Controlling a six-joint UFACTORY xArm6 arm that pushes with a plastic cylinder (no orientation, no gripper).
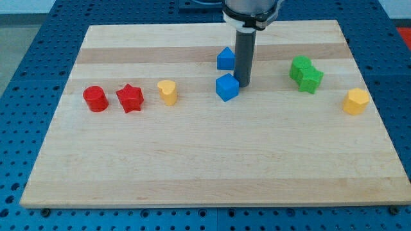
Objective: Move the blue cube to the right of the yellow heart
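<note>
The blue cube [227, 87] sits near the middle of the wooden board [212, 160]. The yellow heart [167, 92] lies to the cube's left, with a gap of bare board between them. My tip [244, 84] is down on the board, touching the cube's right side. The dark rod rises from there to the view's top. A second blue block [225, 58], pointed on top, stands just above the cube and left of the rod.
A red cylinder [96, 99] and a red star [130, 97] lie left of the heart. Two green blocks [306, 73] sit together at the right. A yellow hexagonal block [355, 101] lies near the right edge.
</note>
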